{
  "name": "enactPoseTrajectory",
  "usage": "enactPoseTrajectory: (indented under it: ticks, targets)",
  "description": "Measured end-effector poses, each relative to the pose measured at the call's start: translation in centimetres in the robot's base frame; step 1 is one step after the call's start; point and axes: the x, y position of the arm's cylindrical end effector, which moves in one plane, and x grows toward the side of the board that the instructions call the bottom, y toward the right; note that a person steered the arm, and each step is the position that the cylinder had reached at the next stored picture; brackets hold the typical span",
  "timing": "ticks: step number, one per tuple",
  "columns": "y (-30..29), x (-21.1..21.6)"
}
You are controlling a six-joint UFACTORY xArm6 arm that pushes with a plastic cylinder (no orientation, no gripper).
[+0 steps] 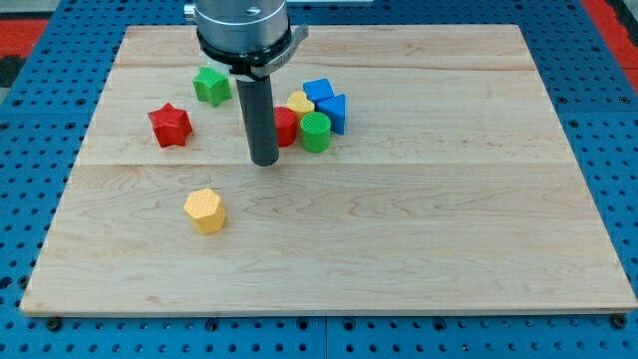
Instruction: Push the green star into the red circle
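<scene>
Blue pegboard frames a pale wooden tabletop (419,249) on which the blocks lie scattered toward the view's top and left. No claw exists on this arm, so there is nothing to call open or closed; it ends in a dark rod, and my tip (265,162) rests on the wood just to the view's left of the red circle (285,128), which the rod partly hides. The green star (211,86) sits up and to the left of the rod, apart from it, with the red star (169,125) lower left of that. Packed against the red circle are a green cylinder (316,132), a yellow block (300,105) and two blue blocks (326,103). A yellow hexagon (204,210) lies alone toward the bottom. To do this well, I judge the tip should circle round to the star's far upper-left side, then push down and rightward through its centre, slowly, since an off-centre contact would likely spin the star away.
</scene>
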Motion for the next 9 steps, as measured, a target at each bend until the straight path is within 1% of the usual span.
enactPoseTrajectory:
  ticks: [1,2,3,4,5,6,7,8,9]
  targets:
    - [-4.4,0.1]
    - [-11.7,-0.3]
    - [-16.2,-2.7]
    - [-14.6,-6.4]
    - [-12.8,-7.1]
    - [-15.3,-12.6]
    - [-10.4,-14.4]
    - [-4.9,-12.3]
    - [-3.6,-12.3]
